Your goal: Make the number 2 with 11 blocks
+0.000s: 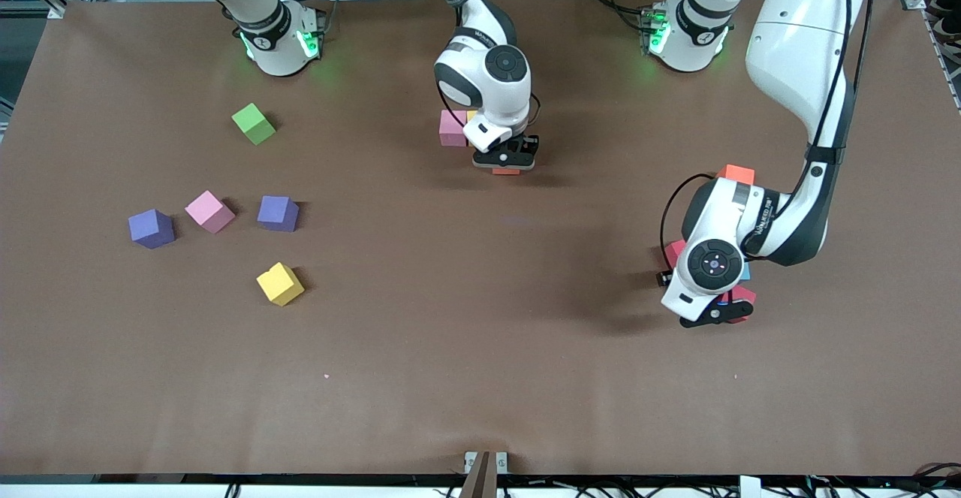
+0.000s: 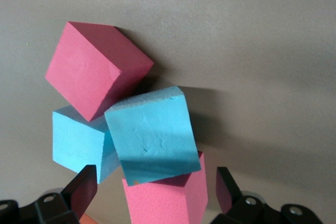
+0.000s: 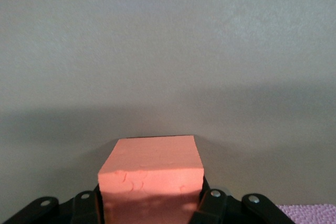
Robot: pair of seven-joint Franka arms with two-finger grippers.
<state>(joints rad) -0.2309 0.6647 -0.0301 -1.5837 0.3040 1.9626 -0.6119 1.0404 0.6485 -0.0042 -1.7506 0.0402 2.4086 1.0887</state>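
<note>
Clutter lay near the left arm's end: a red block, two light blue blocks and a pink block crowded under the left gripper, spread wide. Toward the table's middle, the right gripper pinched an orange block beside another pink block.

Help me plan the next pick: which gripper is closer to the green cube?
Right. The right gripper hangs mid-table, holding an orange block; the left gripper sits much farther from the green cube, over the left arm's cluster.

Matte, faintly pitted foam blocks lie on a matte brown table, perhaps paper-covered.
</note>
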